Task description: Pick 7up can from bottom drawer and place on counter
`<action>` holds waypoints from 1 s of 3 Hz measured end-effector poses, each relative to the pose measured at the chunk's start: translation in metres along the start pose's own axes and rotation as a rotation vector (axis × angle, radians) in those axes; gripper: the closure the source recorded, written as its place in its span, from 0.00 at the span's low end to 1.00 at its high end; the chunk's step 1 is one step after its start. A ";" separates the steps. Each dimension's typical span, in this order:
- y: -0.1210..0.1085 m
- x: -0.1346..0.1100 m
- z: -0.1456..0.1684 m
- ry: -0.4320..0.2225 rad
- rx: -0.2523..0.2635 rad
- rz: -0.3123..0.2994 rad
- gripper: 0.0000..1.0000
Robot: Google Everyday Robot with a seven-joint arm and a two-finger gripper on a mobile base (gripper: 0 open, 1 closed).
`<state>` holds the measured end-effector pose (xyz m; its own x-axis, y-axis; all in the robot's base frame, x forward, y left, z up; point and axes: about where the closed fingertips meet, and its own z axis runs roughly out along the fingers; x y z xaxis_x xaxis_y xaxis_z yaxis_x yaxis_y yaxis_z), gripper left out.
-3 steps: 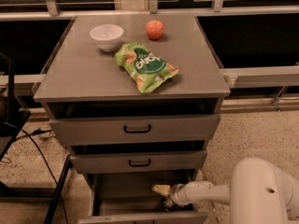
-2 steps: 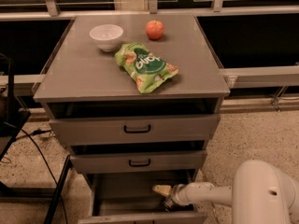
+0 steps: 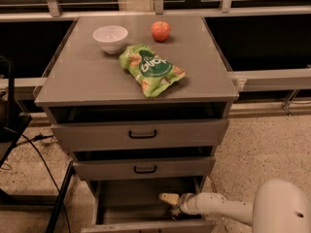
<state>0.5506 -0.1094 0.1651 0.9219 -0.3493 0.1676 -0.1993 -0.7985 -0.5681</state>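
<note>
The bottom drawer [image 3: 124,203] is pulled open below the two upper drawers. My gripper [image 3: 170,206] reaches in from the right and sits low inside the drawer at its right side, on the white arm [image 3: 218,208]. The 7up can does not show; the spot under the gripper is dark and hidden. The counter [image 3: 87,76] is the grey top of the cabinet.
On the counter lie a green snack bag [image 3: 150,69], a white bowl [image 3: 110,37] and a red apple [image 3: 161,30]. The two upper drawers [image 3: 141,134] with black handles stand slightly ajar. A black stand and cable [image 3: 29,140] are at the left on the floor.
</note>
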 end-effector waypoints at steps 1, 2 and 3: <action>0.003 0.000 0.003 0.005 0.022 -0.015 0.00; 0.006 0.001 0.007 0.002 0.037 -0.032 0.00; 0.009 0.001 0.013 -0.005 0.029 -0.057 0.00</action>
<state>0.5545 -0.1109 0.1494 0.9333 -0.3008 0.1962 -0.1367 -0.8026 -0.5806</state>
